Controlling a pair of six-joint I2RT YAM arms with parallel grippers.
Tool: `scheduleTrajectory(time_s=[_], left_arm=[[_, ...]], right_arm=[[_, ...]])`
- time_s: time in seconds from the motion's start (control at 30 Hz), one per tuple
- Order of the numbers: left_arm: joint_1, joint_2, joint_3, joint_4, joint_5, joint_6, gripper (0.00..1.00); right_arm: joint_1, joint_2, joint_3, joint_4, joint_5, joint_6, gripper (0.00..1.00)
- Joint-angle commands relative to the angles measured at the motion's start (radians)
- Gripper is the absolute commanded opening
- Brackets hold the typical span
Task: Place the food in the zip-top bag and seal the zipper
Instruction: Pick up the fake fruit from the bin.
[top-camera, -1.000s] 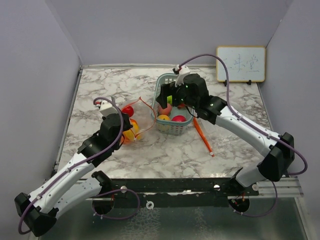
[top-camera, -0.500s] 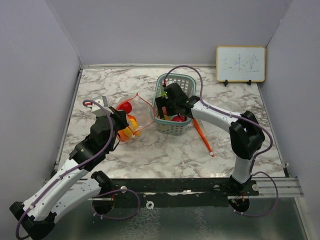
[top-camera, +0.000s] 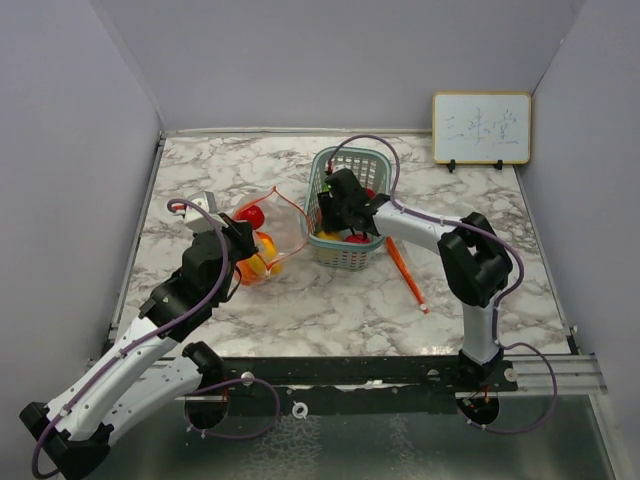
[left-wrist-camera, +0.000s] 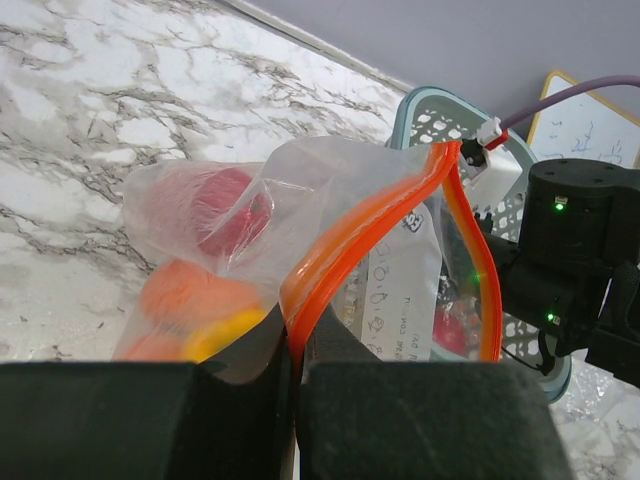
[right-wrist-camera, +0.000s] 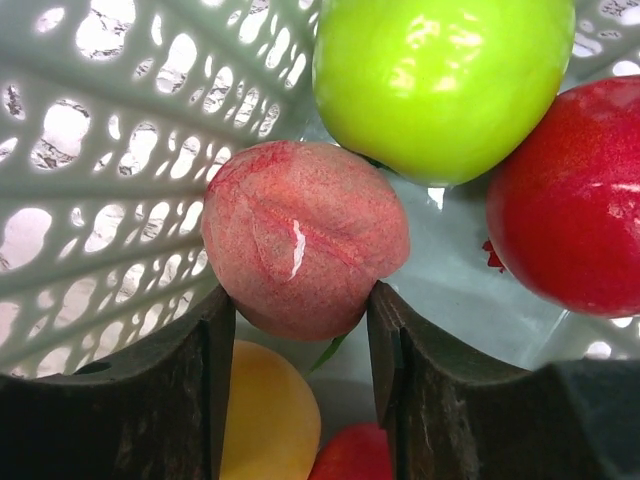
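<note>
The zip-top bag (left-wrist-camera: 330, 190) is clear with an orange zipper (left-wrist-camera: 370, 220) and stands open toward the basket. My left gripper (left-wrist-camera: 292, 345) is shut on its zipper edge. A red fruit (left-wrist-camera: 225, 210), an orange one (left-wrist-camera: 185, 295) and a yellow one (left-wrist-camera: 225, 330) lie inside the bag. My right gripper (right-wrist-camera: 300, 298) is down in the teal basket (right-wrist-camera: 110, 150), both fingers touching the sides of a pink peach (right-wrist-camera: 305, 235). Around the peach lie a green apple (right-wrist-camera: 440, 80), a red fruit (right-wrist-camera: 575, 200) and a yellow fruit (right-wrist-camera: 265, 425). From above, the bag (top-camera: 275, 222) sits just left of the basket (top-camera: 345, 160).
An orange stick-like thing (top-camera: 405, 268) lies on the marble table right of the basket. A small whiteboard (top-camera: 481, 127) leans on the back wall at the far right. Grey walls close in the table on three sides.
The right gripper has dropped from above the basket down into it and its fingers have come together on the pink peach. The left gripper has lifted the bag's edge slightly.
</note>
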Motion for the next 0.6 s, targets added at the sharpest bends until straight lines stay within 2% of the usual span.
scheduleTrajectory(time_s=[0.0, 0.13, 0.3, 0.47, 0.57], left_arm=[[0.003, -0.006, 0.015, 0.007, 0.004, 0.006, 0.00], [0.003, 0.000, 0.015, 0.004, 0.004, 0.004, 0.00], [0.003, 0.009, 0.006, 0.010, 0.005, -0.003, 0.00], [0.003, 0.029, -0.002, 0.020, 0.009, -0.009, 0.00], [0.003, 0.054, 0.003, 0.037, 0.024, -0.012, 0.00]], right_arm=[[-0.003, -0.058, -0.046, 0.031, 0.049, -0.007, 0.29], [-0.003, -0.188, -0.086, 0.063, 0.054, -0.038, 0.21], [-0.003, -0.388, -0.142, 0.113, -0.015, -0.109, 0.20], [-0.003, -0.546, -0.184, 0.128, -0.228, -0.182, 0.19], [-0.003, -0.622, -0.215, 0.167, -0.448, -0.188, 0.19]])
